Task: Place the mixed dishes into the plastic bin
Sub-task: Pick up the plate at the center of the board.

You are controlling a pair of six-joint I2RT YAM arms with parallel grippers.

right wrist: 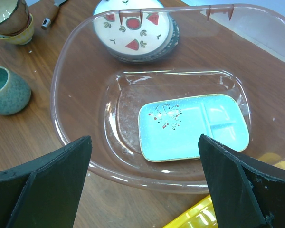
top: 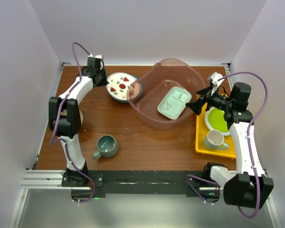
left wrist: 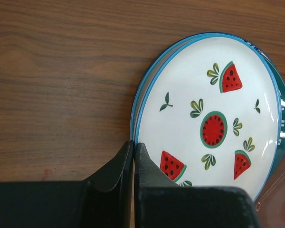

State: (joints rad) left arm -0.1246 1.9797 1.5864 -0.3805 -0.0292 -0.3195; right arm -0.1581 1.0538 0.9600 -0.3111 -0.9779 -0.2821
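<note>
tabletop (top: 133,137) carries the plastic bin (top: 147,107) mid-right, mint dish (top: 174,102) inside. watermelon plate stack (left wrist: 213,118) sits at bin's left wall, teal mug (top: 106,146) nearer the bases. left pincer (left wrist: 133,156) shut, empty, at stack's rim: prob. should open & straddle top plate's edge. right pincer (right wrist: 143,142) wide, over bin.

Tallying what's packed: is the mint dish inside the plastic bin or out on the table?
Inside. The mint dish lies flat on the floor of the plastic bin, walls around it.
</note>
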